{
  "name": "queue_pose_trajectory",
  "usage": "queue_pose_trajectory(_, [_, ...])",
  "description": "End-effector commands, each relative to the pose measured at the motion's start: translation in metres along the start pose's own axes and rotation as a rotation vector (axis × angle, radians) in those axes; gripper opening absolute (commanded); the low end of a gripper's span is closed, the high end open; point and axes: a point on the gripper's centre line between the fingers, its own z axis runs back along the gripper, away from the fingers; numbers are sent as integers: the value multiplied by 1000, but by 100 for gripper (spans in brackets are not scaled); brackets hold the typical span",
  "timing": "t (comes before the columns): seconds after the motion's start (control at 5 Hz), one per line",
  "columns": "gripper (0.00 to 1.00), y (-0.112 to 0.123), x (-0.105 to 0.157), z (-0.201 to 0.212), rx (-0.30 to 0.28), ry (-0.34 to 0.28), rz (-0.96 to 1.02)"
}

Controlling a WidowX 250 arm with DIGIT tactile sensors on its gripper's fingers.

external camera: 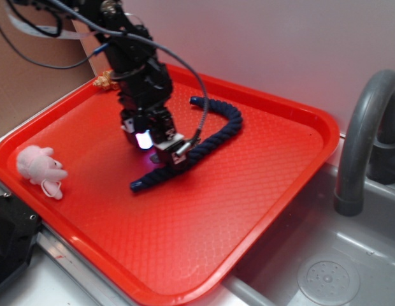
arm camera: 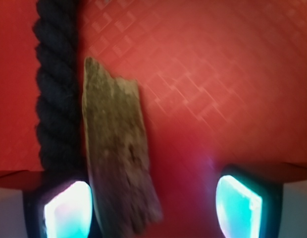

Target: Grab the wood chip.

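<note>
In the wrist view the wood chip (arm camera: 116,153), a flat dull brown sliver with rough grain, lies on the red tray (arm camera: 218,89). It sits between my jaws, close to the left pad (arm camera: 68,208) and well apart from the right pad (arm camera: 237,206). My gripper (arm camera: 153,198) is open and low over the tray. The navy rope (arm camera: 57,84) runs alongside the chip on its left. In the exterior view my gripper (external camera: 160,150) points down at the middle of the tray (external camera: 248,210), beside the rope (external camera: 210,137). The chip is hidden under it there.
A pink plush toy (external camera: 39,167) lies at the tray's left edge. A small tan object (external camera: 103,81) sits at the far left corner. A grey faucet (external camera: 366,140) and sink (external camera: 325,274) stand to the right of the tray.
</note>
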Motion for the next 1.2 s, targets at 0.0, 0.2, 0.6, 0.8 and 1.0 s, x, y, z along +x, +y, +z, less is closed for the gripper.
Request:
queue_pose_trajectory(0.0, [100, -30, -2, -22, -14, 36, -96])
queue_pose_trajectory(0.2, [0, -29, -5, -27, 10, 53, -63])
queue_pose_trajectory(0.6, [0, -25, -11, -28, 72, 86, -60])
queue_pose_trajectory(0.8, [0, -23, -11, -27, 91, 94, -65])
queue_pose_trajectory(1.0, [0, -14, 3, -15, 121, 105, -34])
